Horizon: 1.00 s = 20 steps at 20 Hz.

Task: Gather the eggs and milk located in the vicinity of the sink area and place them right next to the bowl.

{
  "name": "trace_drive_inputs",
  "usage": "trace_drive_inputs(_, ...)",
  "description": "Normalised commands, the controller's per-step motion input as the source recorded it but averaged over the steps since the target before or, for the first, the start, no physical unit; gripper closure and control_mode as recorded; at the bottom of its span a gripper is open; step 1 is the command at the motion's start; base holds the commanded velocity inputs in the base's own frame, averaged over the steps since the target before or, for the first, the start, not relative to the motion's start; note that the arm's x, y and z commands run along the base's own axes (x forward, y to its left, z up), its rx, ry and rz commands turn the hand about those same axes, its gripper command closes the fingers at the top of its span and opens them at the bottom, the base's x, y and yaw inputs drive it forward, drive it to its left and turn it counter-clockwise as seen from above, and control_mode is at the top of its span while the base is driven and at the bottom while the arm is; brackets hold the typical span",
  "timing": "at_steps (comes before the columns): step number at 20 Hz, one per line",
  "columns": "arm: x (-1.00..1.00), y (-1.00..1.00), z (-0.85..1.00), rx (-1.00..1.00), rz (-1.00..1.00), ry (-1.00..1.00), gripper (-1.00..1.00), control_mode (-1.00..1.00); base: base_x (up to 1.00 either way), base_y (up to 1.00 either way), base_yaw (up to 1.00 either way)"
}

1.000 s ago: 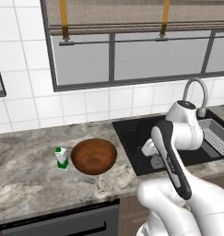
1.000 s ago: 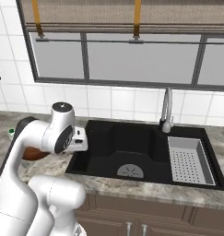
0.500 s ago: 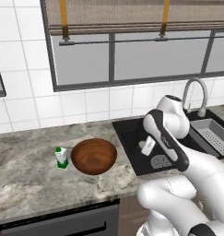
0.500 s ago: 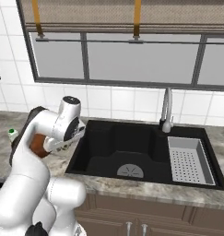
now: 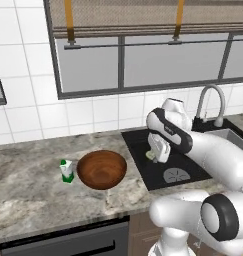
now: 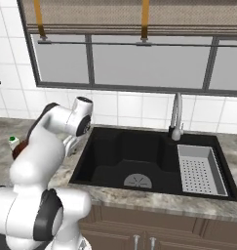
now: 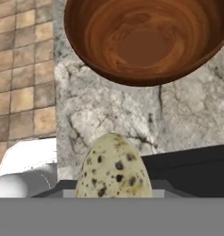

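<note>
Gripping the egg (image 7: pixel 113 166), the gripper (image 5: pixel 157 150) is kept low over the sink (image 6: pixel 154 166) rim just beside the bowl (image 5: pixel 102 169), presumably for set-down next to it. The milk (image 5: pixel 67 171) is already parked against the bowl's far side. Bare counter (image 7: pixel 132 115) is left between bowl and sink edge, though the gap looks tight.

A pale, cream-coloured oval egg with dark brown speckles (image 7: pixel 113 167) stands upright at the bottom centre, close to the camera, its lower end cut off by the frame. Beyond it lies the grey veined stone table (image 7: pixel 132 115), and farther on sits the wide, round, glossy brown wooden bowl (image 7: pixel 145 39), apart from the egg. A tan tiled floor (image 7: pixel 21 78) runs along the left side.
</note>
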Motion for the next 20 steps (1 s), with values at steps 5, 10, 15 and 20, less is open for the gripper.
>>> trace_drive_inputs(5,0.21,0.19,-0.75,0.00,0.20,0.00,1.00,-1.00,0.00,0.00,0.00)
trace_drive_inputs(10,0.13,0.16,-0.46,0.00,0.10,-0.01,1.00,-1.00,0.00,0.00,0.00)
trace_drive_inputs(15,0.43,0.05,-0.40,0.01,0.01,-0.02,1.00,-1.00,0.00,0.00,0.00)
trace_drive_inputs(20,0.32,0.12,-0.13,0.00,0.00,-0.02,1.00,-1.00,0.00,0.00,0.00)
